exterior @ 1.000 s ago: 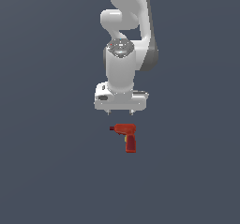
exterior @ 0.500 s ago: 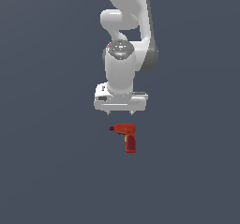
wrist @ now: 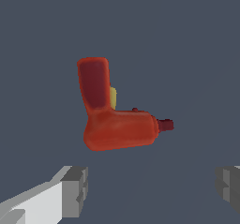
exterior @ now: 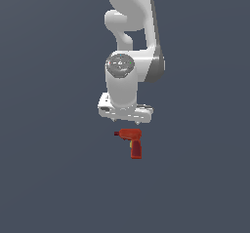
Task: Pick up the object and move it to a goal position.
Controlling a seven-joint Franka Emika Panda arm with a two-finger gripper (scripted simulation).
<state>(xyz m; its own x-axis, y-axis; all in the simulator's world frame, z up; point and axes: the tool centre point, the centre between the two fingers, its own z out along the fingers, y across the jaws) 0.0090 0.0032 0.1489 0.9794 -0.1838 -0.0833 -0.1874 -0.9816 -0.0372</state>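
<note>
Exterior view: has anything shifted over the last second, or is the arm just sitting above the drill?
The gripper has eased down slightly toward the drill. Nothing has been grasped: the fingers stand wide apart with the drill untouched. The drill lies where it was, nose toward the exterior view's left.

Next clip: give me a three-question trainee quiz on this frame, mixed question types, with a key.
1. True or false: the claw is shut on the red drill.
2. Multiple choice: in the exterior view, the drill's dark nose tip points toward
A. that view's left
B. that view's right
C. straight up
3. Fill in: in the wrist view, the small patch beside the drill's handle is coloured ____.

Key:
1. False. The fingers stand wide apart and the drill lies free, untouched.
2. A
3. Yellow
</note>
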